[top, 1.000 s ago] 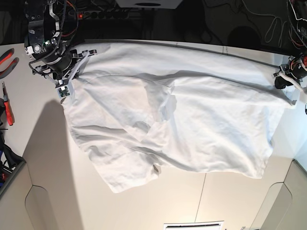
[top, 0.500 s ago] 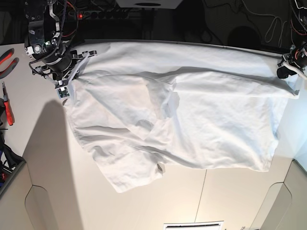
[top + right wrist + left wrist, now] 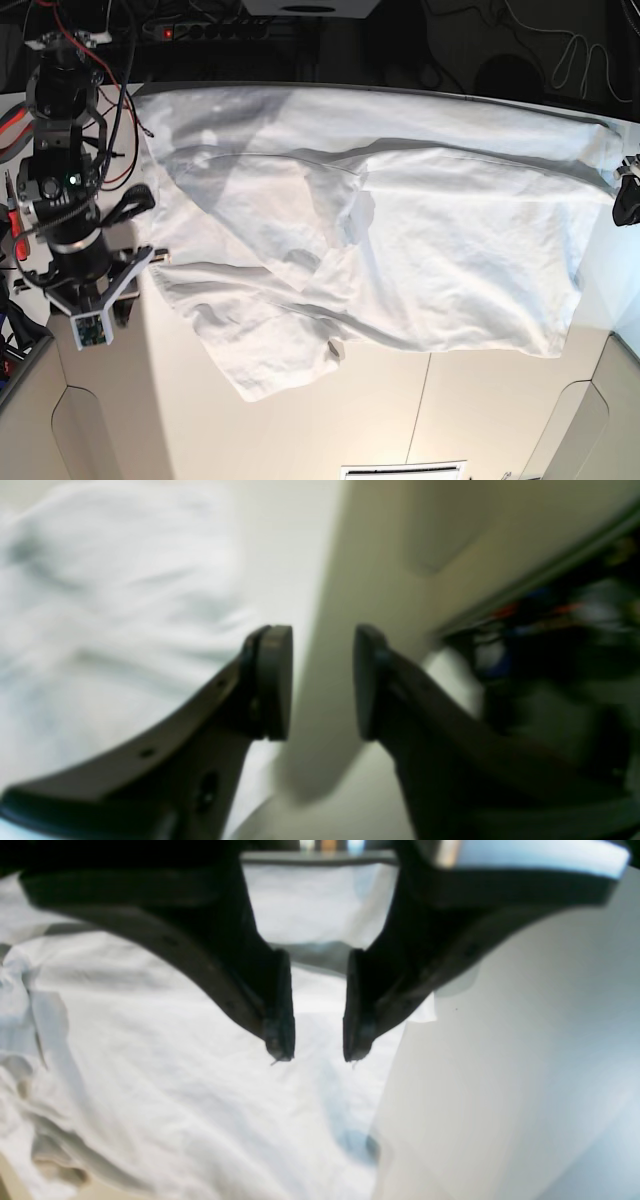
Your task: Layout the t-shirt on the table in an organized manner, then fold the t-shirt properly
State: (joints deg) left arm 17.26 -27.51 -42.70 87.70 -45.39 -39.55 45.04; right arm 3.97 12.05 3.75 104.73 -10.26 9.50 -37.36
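— White cotton everywhere: the t-shirt (image 3: 400, 230) lay spread wide across the worktop (image 3: 330, 420), but rumpled, one flap doubled over near its middle.
— And the hands?
— Left hand (image 3: 318, 1055) hung over the shirt's edge, parted, grasping nothing. Right hand (image 3: 322, 682) sat just off the shirt, also released and empty.
— Progress?
— Layout looked partly done; smoothing and every fold seemed left.

A robotics lab: a power strip (image 3: 232, 30) and tangled cables (image 3: 560, 45) line the far edge of the white table (image 3: 330, 420), red-handled pliers (image 3: 12, 130) at left
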